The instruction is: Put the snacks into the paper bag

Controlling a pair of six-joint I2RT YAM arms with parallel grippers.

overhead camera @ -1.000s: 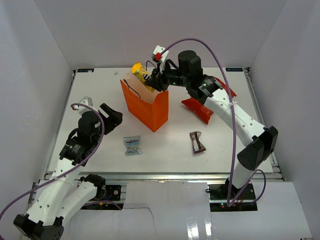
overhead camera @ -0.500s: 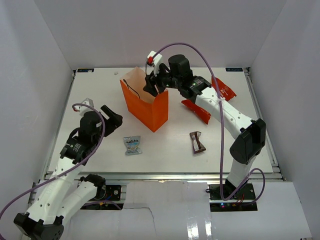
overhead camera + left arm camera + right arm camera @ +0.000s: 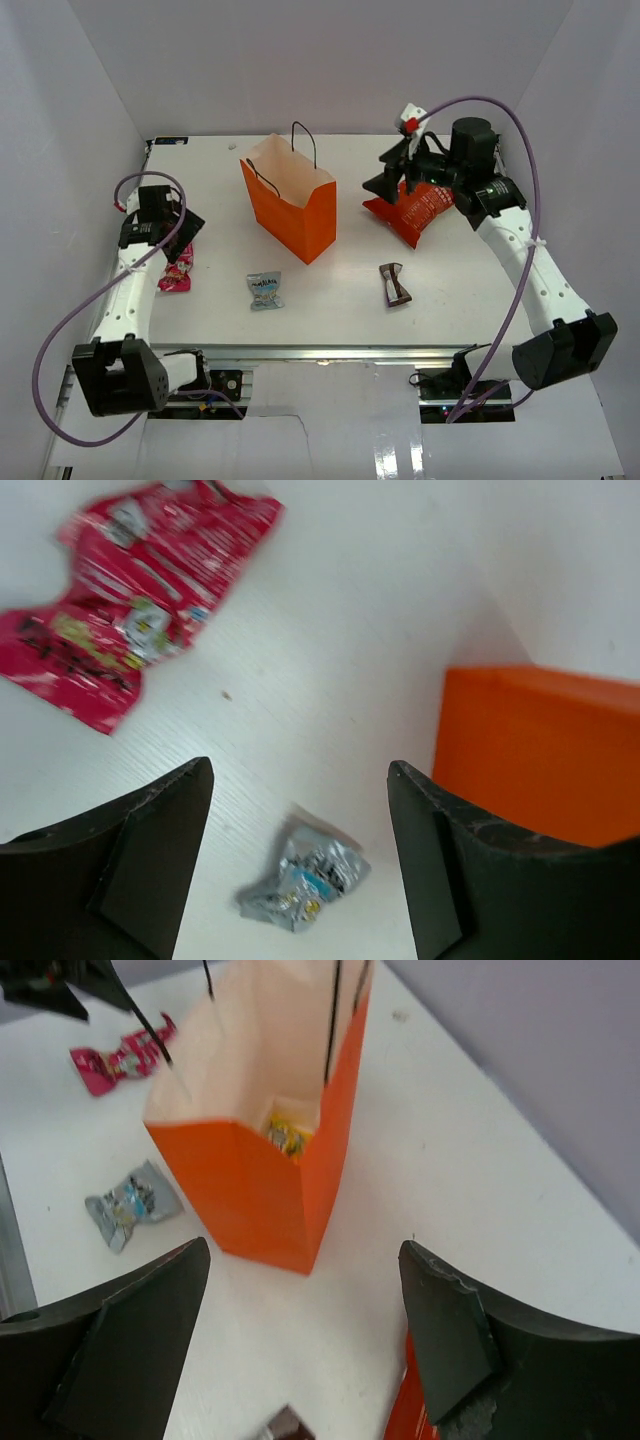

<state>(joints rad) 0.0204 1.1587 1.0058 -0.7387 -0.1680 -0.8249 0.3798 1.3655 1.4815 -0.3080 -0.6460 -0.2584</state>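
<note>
Centrally, the upright orange paper bag (image 3: pixel 300 215) stands on the white table (image 3: pixel 460 300), and a yellow candy packet (image 3: pixel 285 1138) lies inside it. The right gripper (image 3: pixel 302 1248), fingers apart and empty, hangs near the red chip bag (image 3: pixel 415 210), to the right of the paper bag. The left gripper (image 3: pixel 300 770), likewise spread and empty, hangs near the pink wrapper (image 3: pixel 140 590). A pale-blue packet (image 3: pixel 266 290) and a brown-white wrapper (image 3: pixel 394 284) lie on the table nearer the arm bases.

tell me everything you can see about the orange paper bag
The paper bag is bright orange outside and pale inside, with flat creased sides and thin black cord handles. It stands upright with its top open on the white table, left of centre in the top view. A yellow packet lies at its bottom. Nothing else touches it.
</note>
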